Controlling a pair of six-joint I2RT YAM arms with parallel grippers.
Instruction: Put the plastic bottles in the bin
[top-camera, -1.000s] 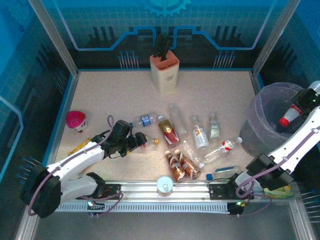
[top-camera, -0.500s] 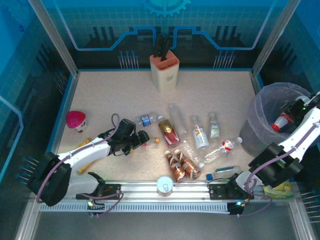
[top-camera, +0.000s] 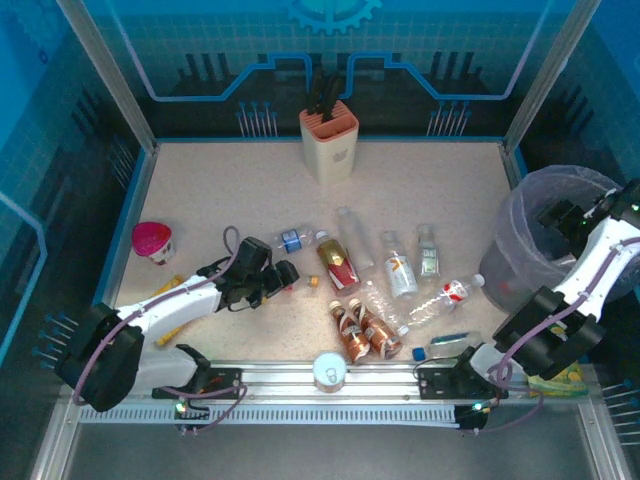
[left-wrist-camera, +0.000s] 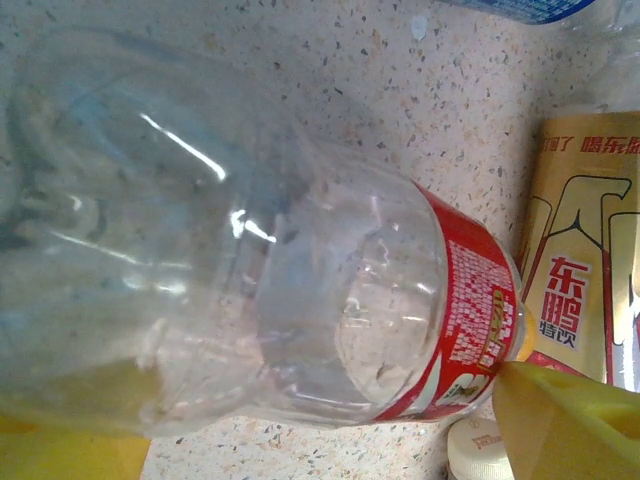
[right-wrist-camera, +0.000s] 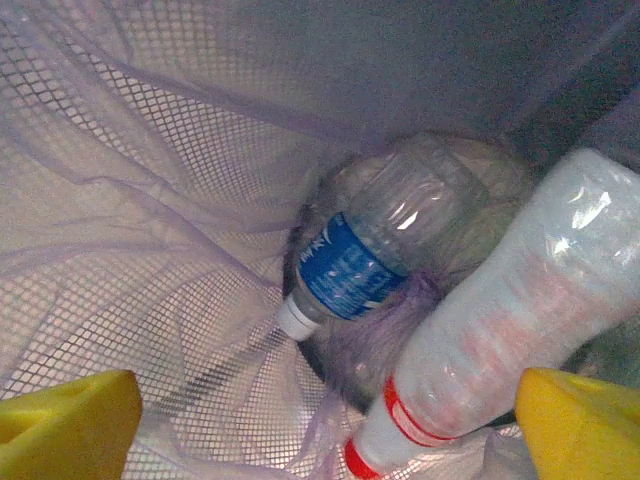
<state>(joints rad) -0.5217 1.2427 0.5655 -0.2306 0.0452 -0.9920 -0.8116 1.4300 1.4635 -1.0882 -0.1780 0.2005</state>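
Observation:
A clear bottle with a red label (left-wrist-camera: 300, 270) lies on the speckled table between the yellow fingers of my left gripper (left-wrist-camera: 315, 412), which is open around it; the right fingertip (left-wrist-camera: 520, 400) sits at the label's edge. From above, the left gripper (top-camera: 283, 278) is left of the bottle cluster. My right gripper (top-camera: 560, 215) hangs open over the bin (top-camera: 520, 255). Below it, inside the bag, lie a cloudy red-capped bottle (right-wrist-camera: 500, 330) and a blue-labelled bottle (right-wrist-camera: 370, 250). Several more bottles, such as the red-gold one (top-camera: 340, 262) and brown ones (top-camera: 362, 332), lie mid-table.
A silver can (top-camera: 328, 372) stands at the near edge, a pink-lidded cup (top-camera: 152, 240) at the left, and a beige knife block (top-camera: 329, 138) at the back. The red-gold bottle (left-wrist-camera: 575, 290) and a white cap (left-wrist-camera: 475, 450) lie close to the left gripper's right finger.
The right gripper opened over the bin and let go of the red-capped bottle, which dropped inside. The left gripper reached forward around the red-labelled bottle and narrowed slightly.

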